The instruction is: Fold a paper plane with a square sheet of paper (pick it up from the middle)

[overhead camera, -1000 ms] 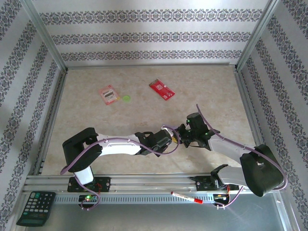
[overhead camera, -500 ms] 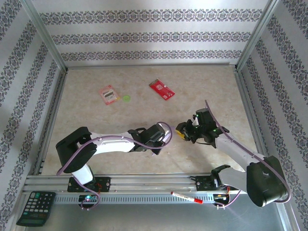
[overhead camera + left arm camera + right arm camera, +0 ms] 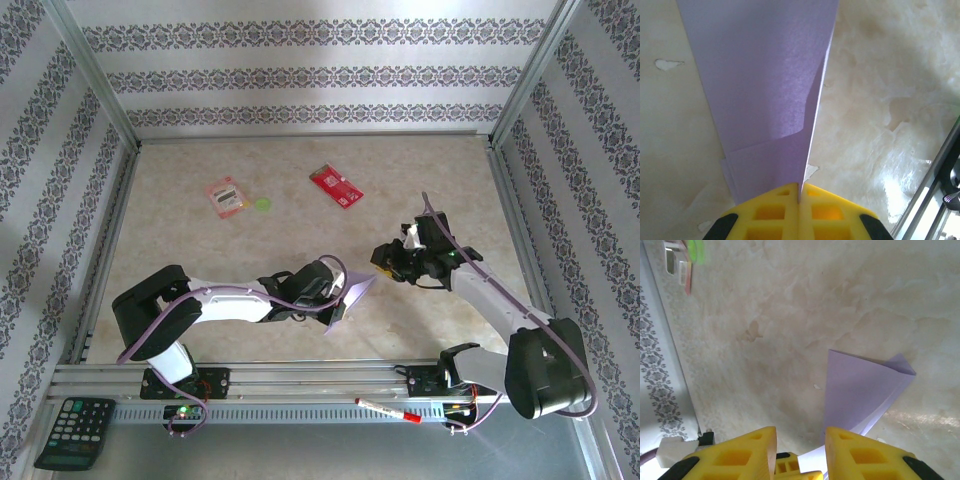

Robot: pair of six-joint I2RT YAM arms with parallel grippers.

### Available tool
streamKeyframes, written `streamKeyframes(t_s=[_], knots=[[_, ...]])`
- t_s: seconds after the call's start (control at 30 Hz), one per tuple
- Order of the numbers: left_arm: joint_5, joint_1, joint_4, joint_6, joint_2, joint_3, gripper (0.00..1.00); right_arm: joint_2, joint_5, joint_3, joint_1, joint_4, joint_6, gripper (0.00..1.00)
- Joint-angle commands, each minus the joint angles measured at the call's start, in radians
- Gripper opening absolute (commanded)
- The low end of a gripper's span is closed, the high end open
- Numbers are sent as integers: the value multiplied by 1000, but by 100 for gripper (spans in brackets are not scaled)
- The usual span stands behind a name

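The paper plane [image 3: 765, 85] is a pale lilac folded sheet, plain and unmarked. It forms a long tapering shape with a sharp crease along one side. In the left wrist view it widens away from the fingers. A second layer shows as a slanted edge low on its face, and a narrow sliver of another layer peeks out at the lower left. Light falls unevenly on it, so the upper flap looks brighter than the shaded strip beside the crease.

The left end effector [image 3: 800, 192] is clenched on the narrow end of the plane. Its two yellow fingers [image 3: 770, 212] are pressed together, with the paper's edge pinched in the seam between them.

From above, the paper plane [image 3: 352, 296] juts out from the left end effector [image 3: 336, 300] over the near-middle of the marbled tabletop [image 3: 200, 250]. Its tip points toward the right arm. Whether it rests on the surface or hangs just above it I cannot tell.

The right end effector [image 3: 383, 257] sits near the plane's tip and apart from it. In its own wrist view the right end effector [image 3: 800, 440] has its yellow fingers [image 3: 860, 452] spread, with nothing between them. Beyond them the paper plane [image 3: 860, 390] shows as a lilac wedge with stacked edges along its lower side.
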Motion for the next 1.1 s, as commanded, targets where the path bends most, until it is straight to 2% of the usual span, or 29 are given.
streamKeyframes(t_s=[0.0,0.23,0.7,1.07], knots=[[46,25,131,-75,-32,-36,0,10,-10,25,16,-13,-69,31],[68,46,235,-142,-47,-95,0,26,-2,4,37,10,-71,31],[134,90,439,-279,30,-174,0,33,12,-6,86,25,-62,31],[159,104,523,-348,88,-210,0,46,26,-8,114,33,-54,31]])
